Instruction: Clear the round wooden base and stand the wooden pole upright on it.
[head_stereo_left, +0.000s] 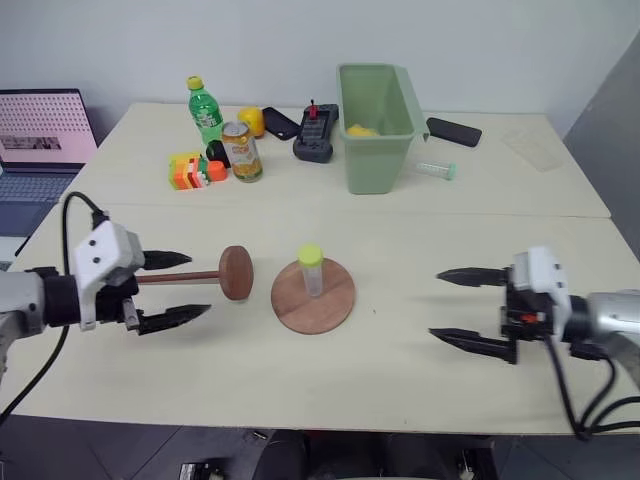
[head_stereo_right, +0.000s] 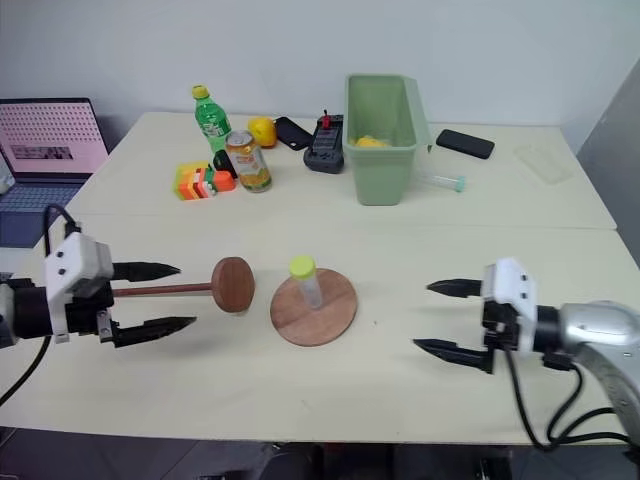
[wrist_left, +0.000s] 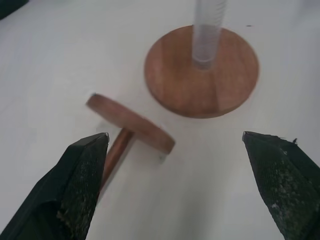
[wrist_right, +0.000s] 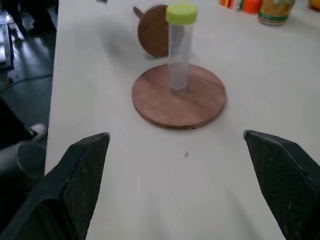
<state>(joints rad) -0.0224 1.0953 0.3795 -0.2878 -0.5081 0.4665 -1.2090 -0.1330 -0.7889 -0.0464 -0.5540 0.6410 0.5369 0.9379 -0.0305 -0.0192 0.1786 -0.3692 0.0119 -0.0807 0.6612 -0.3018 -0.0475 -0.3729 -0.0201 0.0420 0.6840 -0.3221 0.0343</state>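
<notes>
Both end effectors, left (head_stereo_left: 178, 289) and right (head_stereo_left: 468, 309), are spread and empty. Bring the right squarely around the yellow-capped tube (head_stereo_left: 311, 270) and lift it straight off the round wooden base (head_stereo_left: 313, 296).

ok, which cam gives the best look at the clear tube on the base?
Right wrist view: the clear tube shows whole, yellow-green cap to foot, upright at the middle of the round wooden base. Both eye views show it whole but smaller. Left wrist view cuts off its cap and upper part.
</notes>
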